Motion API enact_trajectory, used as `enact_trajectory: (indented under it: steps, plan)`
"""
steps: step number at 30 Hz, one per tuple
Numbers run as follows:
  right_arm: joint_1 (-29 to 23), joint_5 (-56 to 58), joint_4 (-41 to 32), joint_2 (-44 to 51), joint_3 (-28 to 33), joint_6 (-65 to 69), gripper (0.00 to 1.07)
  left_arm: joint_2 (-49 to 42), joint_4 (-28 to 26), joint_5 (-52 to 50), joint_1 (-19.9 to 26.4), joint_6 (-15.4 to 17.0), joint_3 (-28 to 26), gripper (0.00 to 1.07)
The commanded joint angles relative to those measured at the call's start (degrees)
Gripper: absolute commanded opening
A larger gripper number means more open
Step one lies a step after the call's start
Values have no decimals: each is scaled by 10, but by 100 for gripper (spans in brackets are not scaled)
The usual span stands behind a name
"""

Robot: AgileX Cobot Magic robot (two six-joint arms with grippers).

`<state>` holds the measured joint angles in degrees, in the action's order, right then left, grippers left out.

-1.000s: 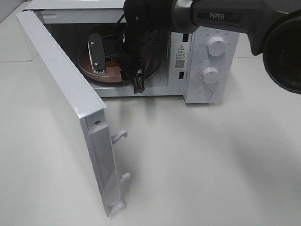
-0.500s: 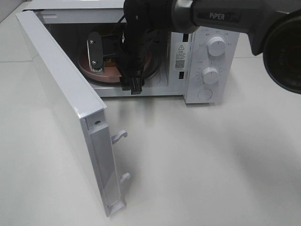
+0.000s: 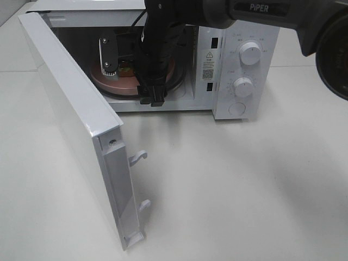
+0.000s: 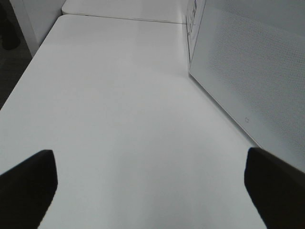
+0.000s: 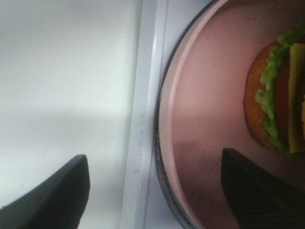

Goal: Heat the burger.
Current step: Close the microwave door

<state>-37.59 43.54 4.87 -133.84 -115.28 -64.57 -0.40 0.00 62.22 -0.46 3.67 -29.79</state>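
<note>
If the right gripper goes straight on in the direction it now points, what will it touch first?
Most likely the rim of the pink plate inside the microwave: the open right gripper is centred on that rim, with the burger off to one side. Depth is unclear.

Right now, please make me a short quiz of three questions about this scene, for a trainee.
1. True or false: the burger lies on the plate inside the microwave.
2. The right gripper is: A) open; B) shut on the burger; C) shut on the plate.
3. Fill in: the microwave's door stands ___.
Key: 1 true; 2 A; 3 open.
</note>
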Motion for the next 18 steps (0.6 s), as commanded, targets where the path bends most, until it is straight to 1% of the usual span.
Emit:
enact_trajectory:
  steps: [1,18]
  plan:
    - [3,15,-12,11,-4,-8,76,-2,-6,-9,-2,0,2,102]
    - [10,103,-44,22,-3,-17,76,-2,-6,-9,-2,0,2,102]
